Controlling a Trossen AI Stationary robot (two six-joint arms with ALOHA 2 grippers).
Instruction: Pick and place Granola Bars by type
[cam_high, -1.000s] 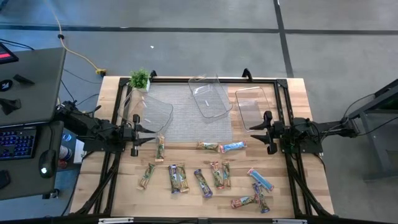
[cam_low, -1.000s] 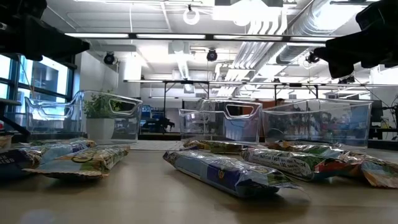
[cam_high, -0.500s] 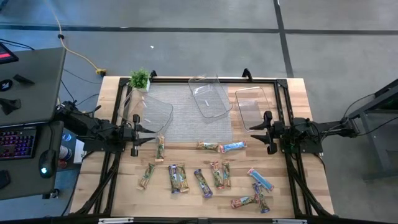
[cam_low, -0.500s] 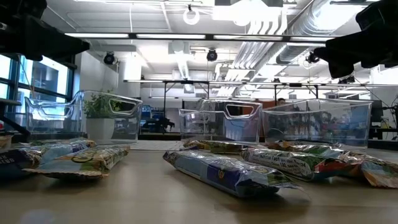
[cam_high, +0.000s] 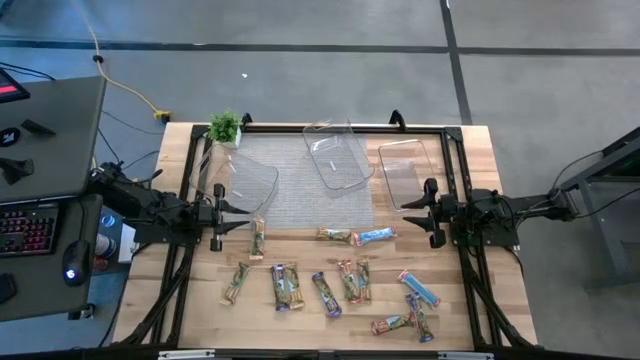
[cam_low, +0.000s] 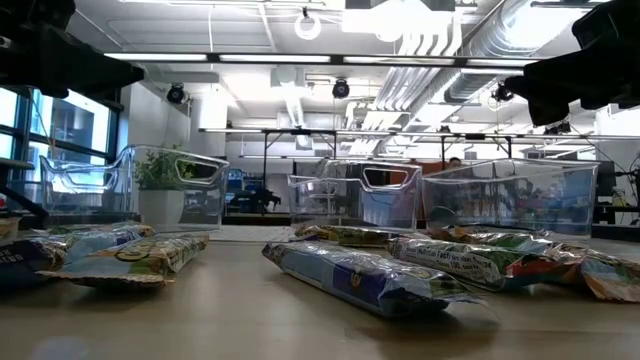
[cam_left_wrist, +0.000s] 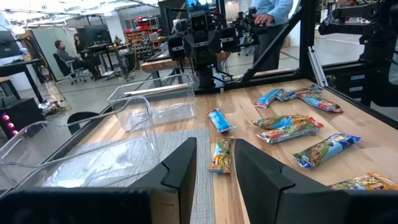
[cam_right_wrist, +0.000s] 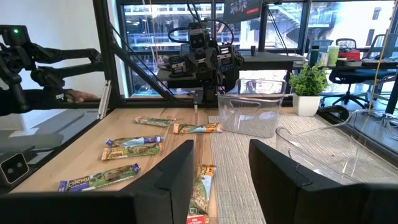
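Observation:
About a dozen wrapped granola bars lie flat on the wooden table's near half: green/tan ones (cam_high: 258, 238) (cam_high: 236, 283), purple/dark blue ones (cam_high: 284, 287) (cam_high: 326, 294), light blue ones (cam_high: 374, 236) (cam_high: 418, 288). My left gripper (cam_high: 230, 214) hovers open at the table's left, beside the left tub, touching nothing. My right gripper (cam_high: 420, 212) hovers open at the table's right, beside the right tub, touching nothing. In the left wrist view the open fingers (cam_left_wrist: 214, 171) frame a green/tan bar (cam_left_wrist: 220, 154); in the right wrist view (cam_right_wrist: 221, 174) another bar (cam_right_wrist: 200, 193).
Three clear plastic tubs stand on the far half: left (cam_high: 243, 176), middle (cam_high: 338, 156), right (cam_high: 407, 172), partly on a grey mat (cam_high: 305, 195). A small potted plant (cam_high: 224, 127) stands at the far left corner. A desk with a keyboard (cam_high: 28, 230) is left of the table.

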